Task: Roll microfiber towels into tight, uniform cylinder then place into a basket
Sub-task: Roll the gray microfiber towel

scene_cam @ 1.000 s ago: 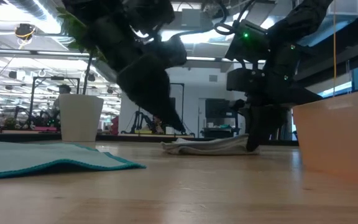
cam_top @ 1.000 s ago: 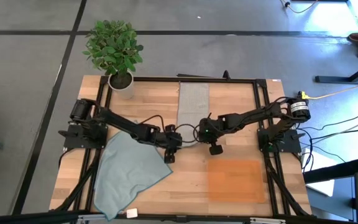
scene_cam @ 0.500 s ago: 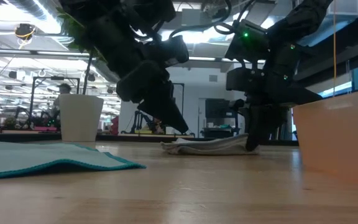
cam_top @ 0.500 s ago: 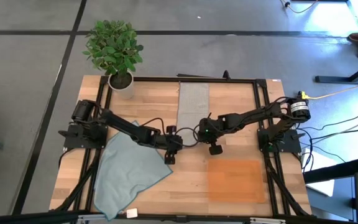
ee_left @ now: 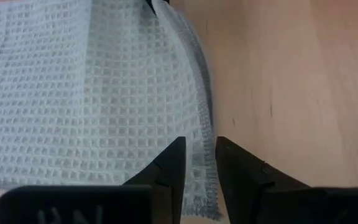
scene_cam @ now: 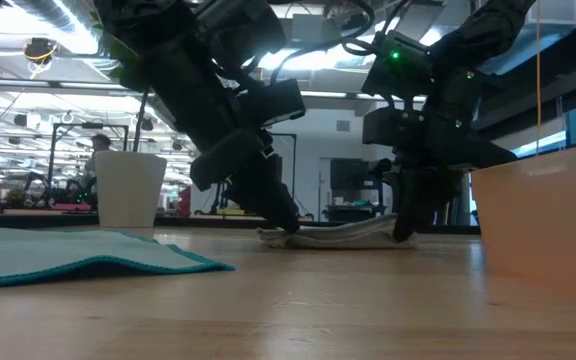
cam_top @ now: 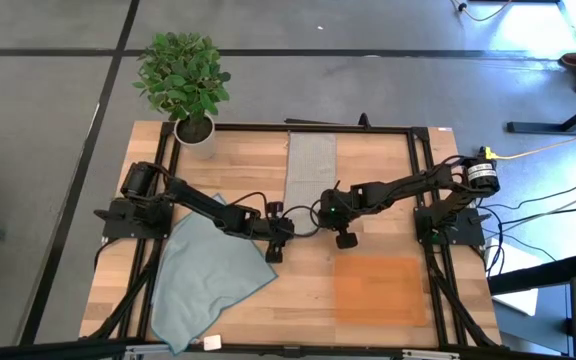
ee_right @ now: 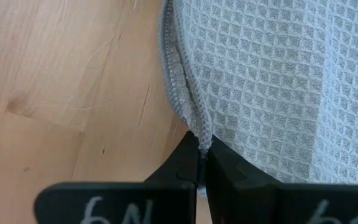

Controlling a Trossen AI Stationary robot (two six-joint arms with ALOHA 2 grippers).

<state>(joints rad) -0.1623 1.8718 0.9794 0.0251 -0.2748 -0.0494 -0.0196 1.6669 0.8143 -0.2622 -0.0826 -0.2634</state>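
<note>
The light grey-beige microfiber towel (cam_top: 311,165) lies flat along the table's middle, with its near end (scene_cam: 333,235) bunched low on the wood. My left gripper (ee_left: 199,155) stands open at the towel's near left corner, one finger on either side of the near hem. At the near right corner my right gripper (ee_right: 201,155) is shut on that hem. The pale blue-grey towel (cam_top: 208,275) lies spread at the near left. At the near right sits the orange-brown basket (cam_top: 378,290). My left gripper has its fingertips (ee_left: 169,165) on either side of the near hem (ee_left: 202,134), slanting down from the table's left; whether they touch the cloth I cannot tell. My right gripper pinches the near hem (ee_right: 197,138) at the right corner between its two fingers, slanting down from the right. The hem puckers beside the fingers, and the towel stays on the table.
A white plant pot (cam_top: 195,130) with a leafy plant stands at the far left corner. A black frame (cam_top: 298,127) runs around the tabletop. Bare wood (cam_top: 308,290) lies between the blue-grey towel and the basket.
My left gripper has sunk toward the grey-beige towel's near left corner, rolling a little, and now stands over the hem. The towel and my right gripper have kept still.
</note>
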